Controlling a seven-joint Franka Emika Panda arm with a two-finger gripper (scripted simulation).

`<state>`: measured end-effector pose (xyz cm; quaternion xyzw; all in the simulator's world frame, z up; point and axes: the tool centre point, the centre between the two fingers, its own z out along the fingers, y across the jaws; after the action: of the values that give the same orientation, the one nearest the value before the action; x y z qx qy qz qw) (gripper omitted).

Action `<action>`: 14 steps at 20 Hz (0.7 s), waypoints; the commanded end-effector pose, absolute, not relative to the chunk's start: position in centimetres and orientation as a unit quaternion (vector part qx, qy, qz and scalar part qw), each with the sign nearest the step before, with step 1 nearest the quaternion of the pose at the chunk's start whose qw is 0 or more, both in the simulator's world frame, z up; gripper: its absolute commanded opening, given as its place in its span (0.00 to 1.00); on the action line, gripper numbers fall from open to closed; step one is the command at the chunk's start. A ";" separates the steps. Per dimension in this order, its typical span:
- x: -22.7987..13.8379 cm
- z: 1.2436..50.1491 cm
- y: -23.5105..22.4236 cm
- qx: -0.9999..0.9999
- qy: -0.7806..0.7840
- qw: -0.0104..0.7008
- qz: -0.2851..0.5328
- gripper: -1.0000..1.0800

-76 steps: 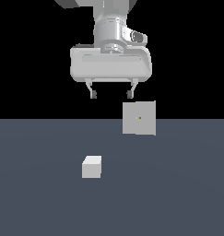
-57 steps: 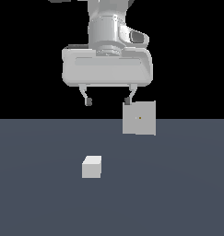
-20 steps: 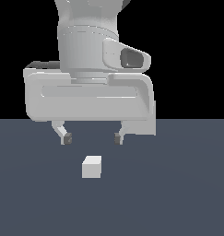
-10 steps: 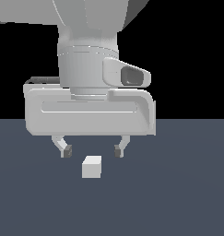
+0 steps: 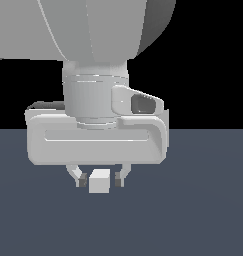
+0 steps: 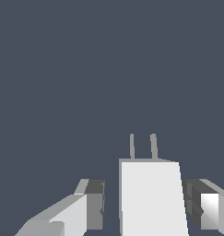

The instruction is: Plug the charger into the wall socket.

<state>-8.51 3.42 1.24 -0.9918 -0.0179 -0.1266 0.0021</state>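
Observation:
The charger (image 5: 99,181) is a small white-grey cube resting on the dark floor. My gripper (image 5: 100,181) is lowered over it, open, with one finger on each side and a narrow gap to each. In the wrist view the charger (image 6: 151,198) fills the space between the two fingers (image 6: 92,205), and two thin prongs (image 6: 142,146) stick out of its far face. The wall socket is hidden behind the arm's large body in the exterior view and does not show in the wrist view.
The white hand and forearm (image 5: 98,85) fill most of the exterior view above the floor (image 5: 203,210). Only flat dark grey-blue floor surrounds the cube in both views.
The arm has come towards the camera and down. The open fingers, earlier above and behind the cube, now straddle it. The wall socket, visible at first, is covered by the arm.

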 end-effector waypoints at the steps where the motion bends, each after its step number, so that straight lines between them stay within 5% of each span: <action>1: -8.5 1.2 3.4 -0.992 -0.018 0.002 -0.127 0.00; 14: -8.2 1.5 3.2 -0.992 -0.012 0.002 -0.127 0.00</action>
<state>-8.35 3.31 1.32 -0.9918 -0.0144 -0.1266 0.0019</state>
